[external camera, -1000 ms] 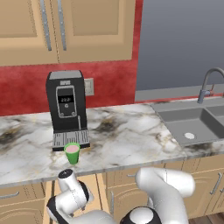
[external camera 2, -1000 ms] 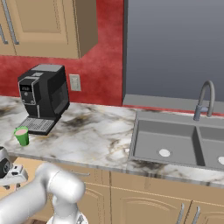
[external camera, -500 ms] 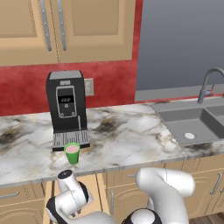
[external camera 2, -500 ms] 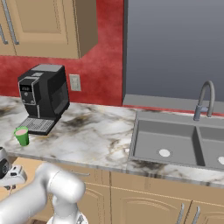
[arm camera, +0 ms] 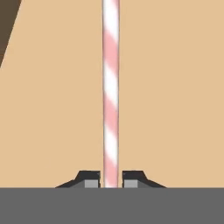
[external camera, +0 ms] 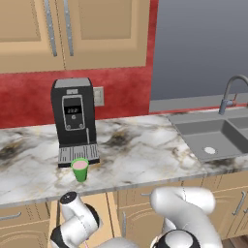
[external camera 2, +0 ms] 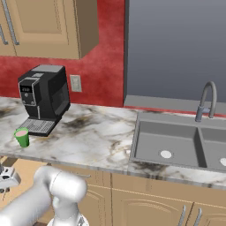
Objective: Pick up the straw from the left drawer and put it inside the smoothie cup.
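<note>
The straw (arm camera: pixel 111 87), striped pink and white, lies along the tan bottom of the left drawer (arm camera: pixel 175 87) and runs straight up the hand view. My gripper (arm camera: pixel 111 179) is down over it, its two dark fingertips (arm camera: pixel 92 179) pressed close against either side of the straw's near end. In the left base view the arm bends down into the pulled-out drawer (external camera: pixel 104 213) below the counter's front edge. The green smoothie cup (external camera: pixel 80 169) with pink smoothie stands upright on the counter, above the drawer and just in front of the coffee machine; it also shows at the left of the right base view (external camera 2: pixel 21 137).
A black coffee machine (external camera: pixel 74 121) stands right behind the cup. The marble counter (external camera: pixel 140 150) runs right to a steel sink (external camera: pixel 213 138) with a faucet (external camera: pixel 227 94). Wooden wall cabinets (external camera: pixel 72 29) hang above the counter.
</note>
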Available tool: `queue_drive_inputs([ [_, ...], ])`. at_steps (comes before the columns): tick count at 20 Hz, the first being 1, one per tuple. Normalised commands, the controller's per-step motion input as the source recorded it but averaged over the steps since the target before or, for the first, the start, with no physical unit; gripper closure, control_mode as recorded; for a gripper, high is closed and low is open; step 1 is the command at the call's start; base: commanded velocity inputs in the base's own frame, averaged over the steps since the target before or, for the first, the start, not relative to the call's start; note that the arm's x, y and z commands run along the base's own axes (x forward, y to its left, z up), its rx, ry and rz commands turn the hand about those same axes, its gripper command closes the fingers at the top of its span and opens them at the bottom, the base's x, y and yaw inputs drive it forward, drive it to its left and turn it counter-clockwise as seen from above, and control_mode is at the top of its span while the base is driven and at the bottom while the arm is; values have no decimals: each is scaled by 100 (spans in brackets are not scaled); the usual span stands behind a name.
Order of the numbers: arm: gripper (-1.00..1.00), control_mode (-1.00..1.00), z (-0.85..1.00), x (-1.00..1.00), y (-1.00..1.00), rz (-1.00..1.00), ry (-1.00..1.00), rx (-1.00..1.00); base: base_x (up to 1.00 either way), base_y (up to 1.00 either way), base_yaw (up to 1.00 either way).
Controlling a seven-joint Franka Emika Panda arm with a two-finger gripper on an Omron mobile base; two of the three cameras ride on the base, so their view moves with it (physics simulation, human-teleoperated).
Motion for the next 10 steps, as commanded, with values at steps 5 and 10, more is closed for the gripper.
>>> queue_drive_inputs([
  [5,100,-100,67,-43,0,0,-26,0,0,0,0],
  [10,100,-100,91,-21,0,0,-31,0,0,0,0],
])
